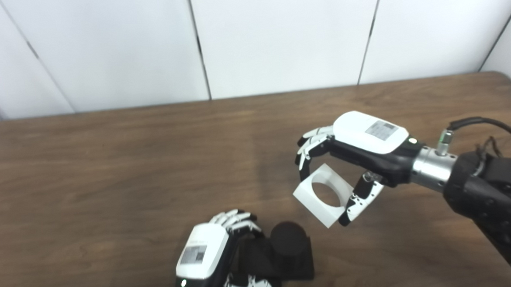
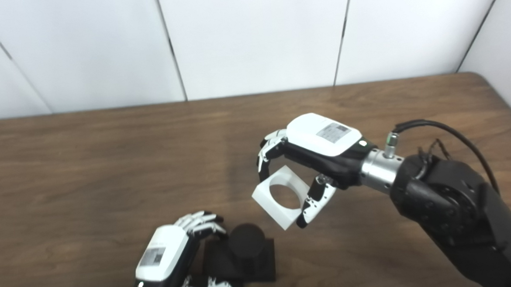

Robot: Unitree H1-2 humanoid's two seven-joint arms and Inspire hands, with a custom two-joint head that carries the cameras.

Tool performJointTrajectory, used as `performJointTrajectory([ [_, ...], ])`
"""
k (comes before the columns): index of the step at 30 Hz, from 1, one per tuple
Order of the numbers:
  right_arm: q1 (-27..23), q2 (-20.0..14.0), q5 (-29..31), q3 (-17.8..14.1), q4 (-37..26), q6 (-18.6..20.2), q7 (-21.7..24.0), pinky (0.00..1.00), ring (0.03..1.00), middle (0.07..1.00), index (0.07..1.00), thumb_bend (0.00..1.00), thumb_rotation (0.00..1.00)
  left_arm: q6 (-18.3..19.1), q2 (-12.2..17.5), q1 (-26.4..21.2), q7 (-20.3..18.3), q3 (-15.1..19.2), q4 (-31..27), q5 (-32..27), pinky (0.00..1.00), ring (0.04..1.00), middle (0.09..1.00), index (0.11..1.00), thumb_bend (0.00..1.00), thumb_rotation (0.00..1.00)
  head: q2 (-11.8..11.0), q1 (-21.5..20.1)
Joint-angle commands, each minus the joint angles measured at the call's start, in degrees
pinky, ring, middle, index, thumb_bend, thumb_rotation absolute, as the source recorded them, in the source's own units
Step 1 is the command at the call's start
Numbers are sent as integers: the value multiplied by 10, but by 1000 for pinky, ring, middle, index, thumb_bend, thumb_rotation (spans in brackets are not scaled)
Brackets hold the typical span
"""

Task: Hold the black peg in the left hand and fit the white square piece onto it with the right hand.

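A: Left eye view: black peg (image 1: 289, 251) sits near the front edge of the table (image 1: 108, 168), roughly mid-width. Round post on a square black base. Left hand (image 1: 213, 259) is wrapped on the base from its left side, fingers over the top edge, thumb low at the front. So clamped on the peg.

B: And the white one?

A: White square piece (image 1: 324, 194) is up off the table, right of and behind the peg, just right of the table's middle. Right hand (image 1: 348, 165) grips it, fingers (image 1: 310, 145) on the far edge, thumb on the near right edge. Piece is tilted, and the round hole shows clear through.

B: Touching the peg yet?

A: No, near but apart. Hole isn't over the post.

B: How will it handle?

A: My guess: both look like rigid plastic, light, smooth faces, so a bit slippery. Nothing fragile. White piece is a thin-walled frame around a big hole, so pinching across opposite outer edges is right; keep the fingers off the hole or they'll block the post.

B: Fit looks tight?

A: Hole and post seem close in width, so tilt matters. It likely needs levelling to the post top before lowering, or it'll jam on the rim.

B: Peg grip okay?

A: Holding the base leaves the post free. Good spot. Can't tell whether the base rests flat on the table.
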Motion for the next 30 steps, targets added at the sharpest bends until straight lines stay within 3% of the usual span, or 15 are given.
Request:
performJointTrajectory([
  [1,-13,8,11,-8,-30,6,-1,773,841,727,481,522,127,10,0,0,-24,-11,9,11,847,861,801,487,513,51,1,-1],
  [12,7,40,10,9,-64,-3,20,789,825,712,479,523,130,23,1,-2,-30,-17,4,11,851,864,804,487,513,52,8,-2],
  [25,27,52,-1,15,-43,-28,7,799,834,722,481,523,128,24,-1,-1,-31,-20,-1,10,846,860,801,487,512,53,12,-1],
  [30,32,60,-9,15,-26,-54,-6,793,830,718,480,523,129,27,-4,-1,-31,-23,-3,13,842,860,802,487,512,54,13,1],
])
